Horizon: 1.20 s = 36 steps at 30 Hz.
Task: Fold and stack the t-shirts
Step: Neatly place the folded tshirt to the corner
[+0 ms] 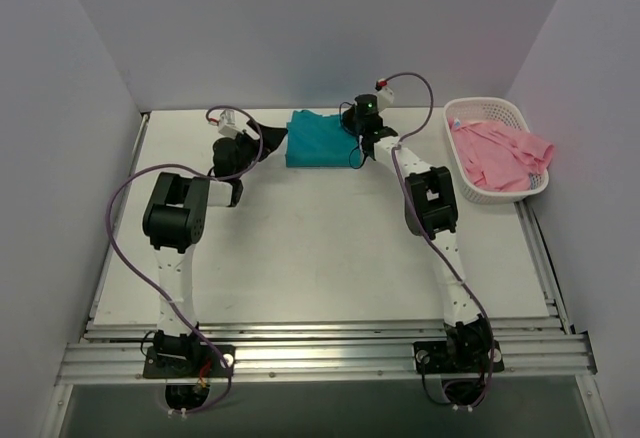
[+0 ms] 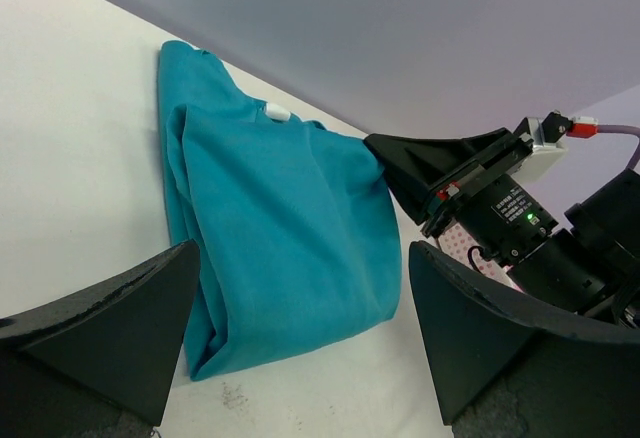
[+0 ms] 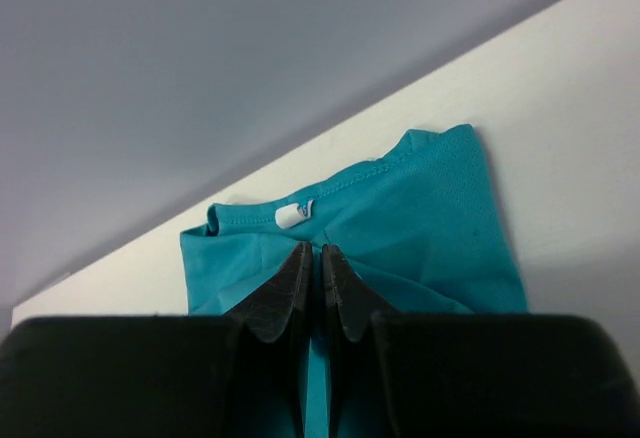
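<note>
The bare white counter (image 1: 320, 248) stretches from the arm bases at its near edge towards the back wall. Past its middle, on the left, the left pincer (image 2: 305, 248) stands wide open with nothing between its two black fingers (image 2: 110, 323), and it points at the left side of the teal t-shirt (image 1: 315, 140). That shirt lies folded into a rough rectangle flat on the counter, close to the back wall and about midway across. Its small white neck label (image 3: 293, 215) shows on top near the far edge. On the shirt's right side the right pincer (image 1: 357, 128) is closed tight, finger against finger. Its tips sit at the cloth's right edge, touching it in the left wrist view, but I cannot tell whether any fabric is pinched between them. Further right, near the counter's far right corner, stands a white lattice basket (image 1: 480, 104). The pink t-shirt (image 1: 500, 153) lies crumpled in it, with part of it draped over the right rim.
</note>
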Available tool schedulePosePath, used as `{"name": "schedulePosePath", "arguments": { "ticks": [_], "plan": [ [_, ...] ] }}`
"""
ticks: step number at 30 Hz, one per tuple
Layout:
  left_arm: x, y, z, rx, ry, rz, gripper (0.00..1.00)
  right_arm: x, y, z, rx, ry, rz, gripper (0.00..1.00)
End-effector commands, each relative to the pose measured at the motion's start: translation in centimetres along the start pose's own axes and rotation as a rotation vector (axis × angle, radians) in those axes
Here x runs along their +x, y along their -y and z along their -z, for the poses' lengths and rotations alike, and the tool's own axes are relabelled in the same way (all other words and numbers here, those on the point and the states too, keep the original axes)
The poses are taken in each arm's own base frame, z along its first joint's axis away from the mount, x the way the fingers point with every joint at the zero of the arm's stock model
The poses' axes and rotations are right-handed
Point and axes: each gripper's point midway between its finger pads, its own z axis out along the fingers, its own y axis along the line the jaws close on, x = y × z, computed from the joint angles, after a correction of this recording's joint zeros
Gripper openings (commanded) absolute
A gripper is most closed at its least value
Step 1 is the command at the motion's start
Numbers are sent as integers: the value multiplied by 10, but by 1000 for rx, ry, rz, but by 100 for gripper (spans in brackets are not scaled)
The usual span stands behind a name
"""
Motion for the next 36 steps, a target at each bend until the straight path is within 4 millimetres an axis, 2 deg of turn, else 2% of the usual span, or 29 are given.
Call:
{"name": "schedulePosePath", "arguments": {
  "ticks": [1,9,10,12,13,14,20,32,36],
  "plan": [
    [-13,10,-9,64,29,-36,94,-26,-11,-14,-98,100,-68,0],
    [-6,-2,-12,63,9,-33,94,-41,-6,-27,-153,223,-105,0],
    [-5,-3,-11,62,8,-34,94,-35,-1,-33,-153,221,-105,0],
    [-4,-3,-11,63,5,-36,94,-46,-5,-35,-182,263,-124,0],
    [-4,-3,-11,63,5,-37,94,-42,1,-41,-185,263,-136,0],
    [-5,-4,-11,64,4,-39,94,-55,-12,-39,-219,293,-145,0],
    [-6,-6,-11,65,3,-52,94,-72,-19,-33,-250,370,-155,0],
    [0,-17,-13,66,-6,-37,94,-87,-14,-36,-230,455,-152,0],
    [-2,-22,-14,63,-4,-37,94,-90,-3,-42,-192,492,-157,0]
  ]
}}
